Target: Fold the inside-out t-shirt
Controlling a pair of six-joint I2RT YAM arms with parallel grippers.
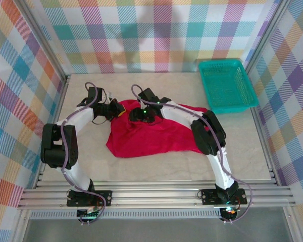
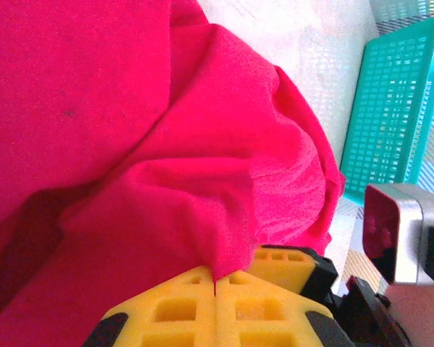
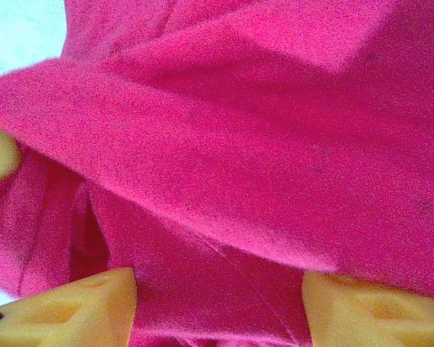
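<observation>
- The inside-out t-shirt (image 1: 156, 136) lies crumpled in a loose red heap at the centre of the pale worktop (image 1: 156, 169). Its widest part spreads from 3 o'clock toward 7 o'clock.
- The left claw (image 1: 118, 111) sits at the shirt's 10 o'clock corner, with its arm bending in from the 8 o'clock side of the worktop.
- In the left wrist view, the left claw (image 2: 215, 285) has its 2 yellow fingers (image 2: 173, 311) pressed together with a fold of red cloth pinched in the seam between them. The cloth rises from that pinch toward 12 o'clock in thick ridges.
- The right claw (image 1: 141, 115) is over the shirt's 11 o'clock part, just beside the left claw. Its arm crosses above the shirt from 5 o'clock.
- In the right wrist view, the right claw (image 3: 218, 283) stands wide, with 1 yellow finger (image 3: 79, 307) at 7 o'clock and the other at 5 o'clock. Red cloth spans the gap between them, and no fold is squeezed between the 2.
- A rounded ridge of cloth runs across that view from 9 o'clock down toward 4 o'clock.
- A teal mesh basket (image 1: 227, 84) stands on the worktop at 2 o'clock, well apart from the shirt. In the left wrist view, the basket (image 2: 390, 108) shows at 2 o'clock beyond the cloth.
- Checked walls (image 1: 156, 30) in many colours close the worktop in at 9, 12 and 3 o'clock.
</observation>
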